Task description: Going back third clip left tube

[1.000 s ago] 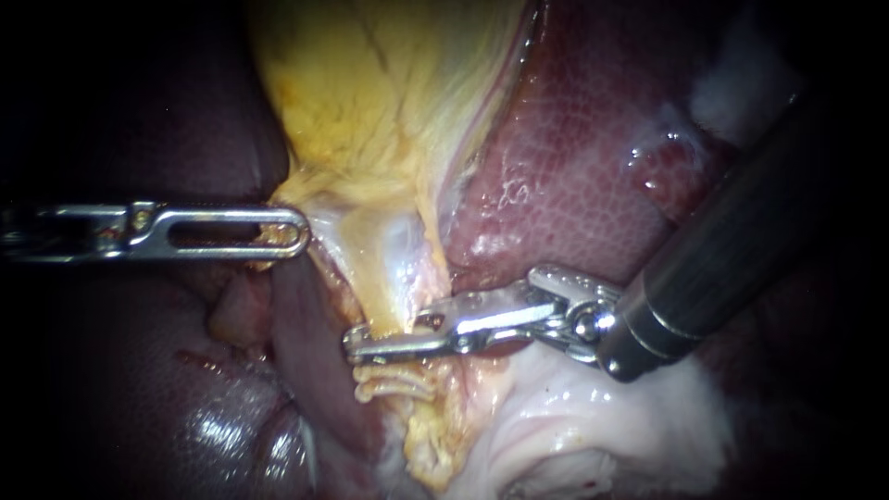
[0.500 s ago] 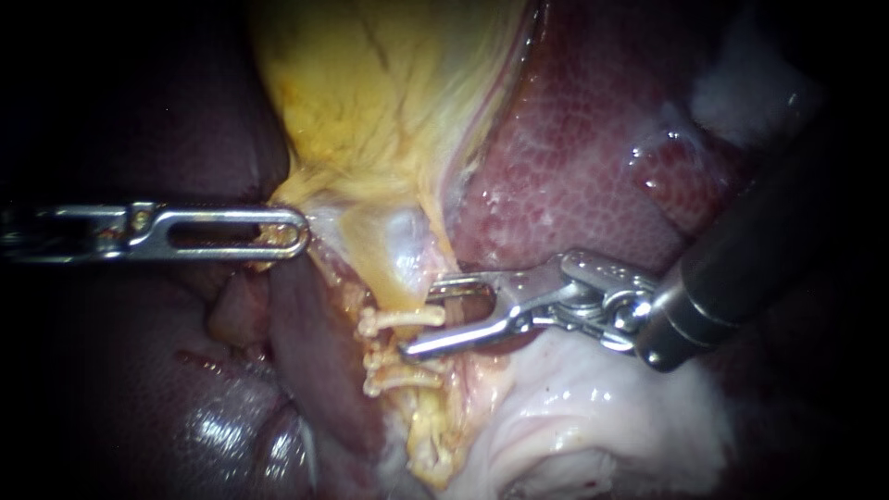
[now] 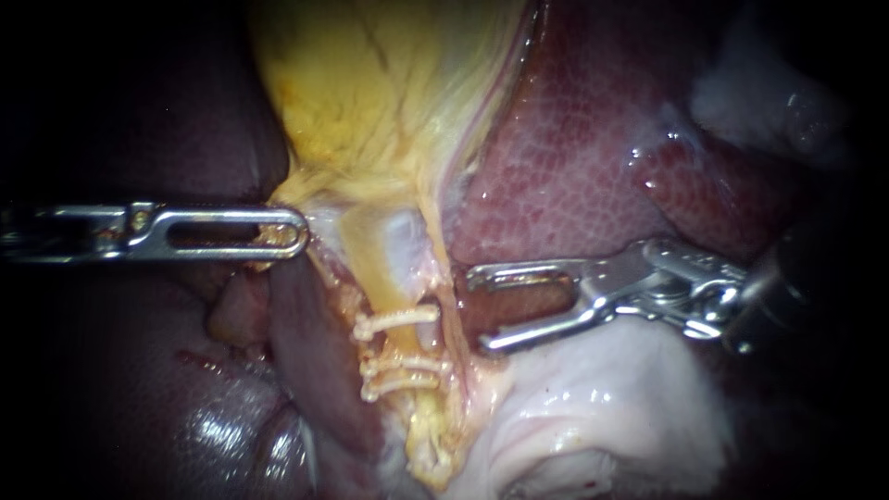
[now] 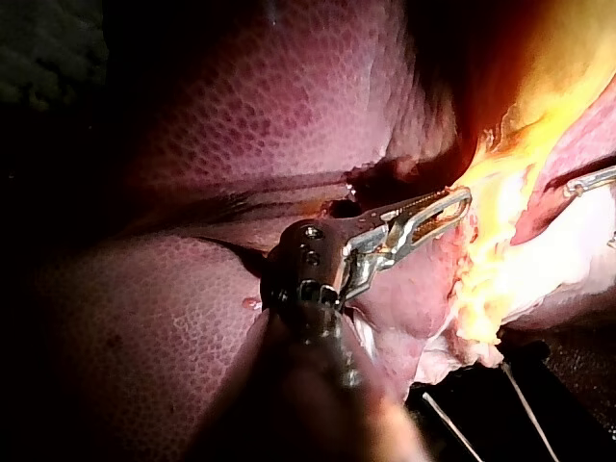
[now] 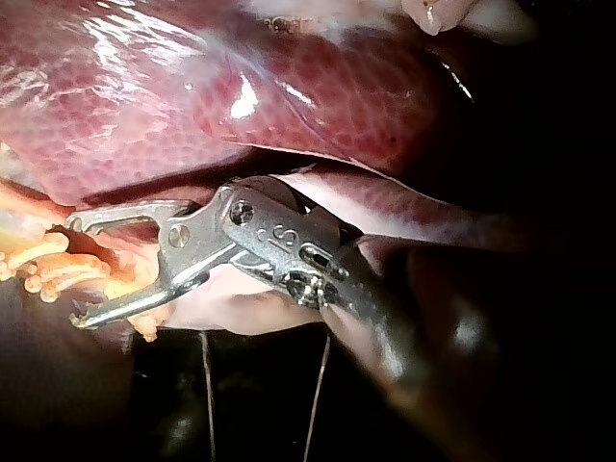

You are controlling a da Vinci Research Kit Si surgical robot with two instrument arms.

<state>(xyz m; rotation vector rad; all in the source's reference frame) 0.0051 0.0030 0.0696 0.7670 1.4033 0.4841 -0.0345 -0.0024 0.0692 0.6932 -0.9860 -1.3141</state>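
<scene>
Mottled dark-red liver [image 3: 574,167] lies behind; three pale clips [image 3: 407,363] cross the yellowish tube [image 3: 407,341] ahead of the right instrument [image 3: 478,310], its jaws wide apart and empty, so only retreat seems left; the left instrument [image 3: 296,231] clamps the yellow gallbladder [image 3: 370,93].

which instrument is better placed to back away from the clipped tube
Right instrument: open, empty jaws beside the clips, free to withdraw. The left instrument is shut on the gallbladder.

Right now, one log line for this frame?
left instrument: shut on gallbladder | right instrument: open, empty, beside clips | clips: three on tube
</scene>
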